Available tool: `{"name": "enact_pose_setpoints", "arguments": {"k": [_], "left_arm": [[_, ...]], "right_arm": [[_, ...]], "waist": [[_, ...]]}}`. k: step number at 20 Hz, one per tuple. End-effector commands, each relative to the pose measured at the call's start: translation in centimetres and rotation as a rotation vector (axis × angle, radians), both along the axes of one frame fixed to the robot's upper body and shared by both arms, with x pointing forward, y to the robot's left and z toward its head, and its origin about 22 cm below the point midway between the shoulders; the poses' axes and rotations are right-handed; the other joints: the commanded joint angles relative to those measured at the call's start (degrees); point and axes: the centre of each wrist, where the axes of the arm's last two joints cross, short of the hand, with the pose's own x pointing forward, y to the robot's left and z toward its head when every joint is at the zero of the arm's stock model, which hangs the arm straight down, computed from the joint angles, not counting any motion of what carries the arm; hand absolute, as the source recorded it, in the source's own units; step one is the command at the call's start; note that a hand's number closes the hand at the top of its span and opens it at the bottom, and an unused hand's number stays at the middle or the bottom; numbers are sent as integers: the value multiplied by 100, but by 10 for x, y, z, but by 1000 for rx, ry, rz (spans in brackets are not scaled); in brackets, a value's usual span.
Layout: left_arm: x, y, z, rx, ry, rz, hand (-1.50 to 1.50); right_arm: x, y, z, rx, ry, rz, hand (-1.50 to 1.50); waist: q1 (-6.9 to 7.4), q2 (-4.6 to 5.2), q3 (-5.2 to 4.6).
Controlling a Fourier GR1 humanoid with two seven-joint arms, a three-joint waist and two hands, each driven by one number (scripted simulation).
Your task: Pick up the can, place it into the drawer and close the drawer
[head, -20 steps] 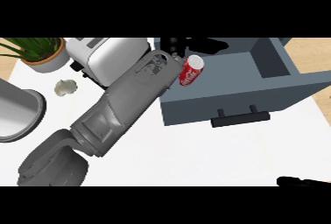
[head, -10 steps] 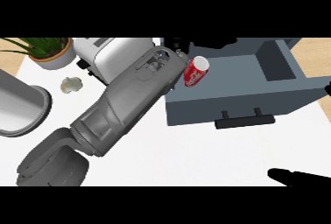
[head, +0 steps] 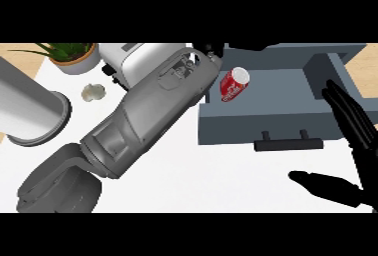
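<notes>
A red can lies tilted on the floor of the open grey drawer, near its left wall. My left forearm reaches diagonally up to the drawer's back left corner. My left hand is there at the top edge, open, its fingers spread just above the can and apart from it. Most of that hand is cut off by the view's top. My right hand is open at the right edge, its straight fingers beside the drawer's front right corner and its thumb lower down. The drawer's black handle faces me.
A white toaster stands behind my left forearm. A potted plant is at the back left. A large grey cylinder stands at the left edge, with a small pale lump beside it.
My right hand has risen from the lower right corner to beside the drawer's right front. The can stays in the drawer; my left hand stays above it.
</notes>
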Motion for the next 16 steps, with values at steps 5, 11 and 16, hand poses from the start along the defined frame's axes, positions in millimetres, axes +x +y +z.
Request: {"name": "enact_pose_setpoints", "arguments": {"k": [5,11,16], "left_arm": [[-1,7,6,-23,17,-13,-150],[4,30,18,-15,34,11,-150],[9,66,38,4,20,25,-150]], "right_arm": [[23,23,-55,-240,68,-90,-150],[57,24,-91,-218,38,-139,-150],[83,39,-109,-225,56,-176,-150]], "waist": [[286,-81,-4],[301,-76,1],[385,-96,-1]]}}
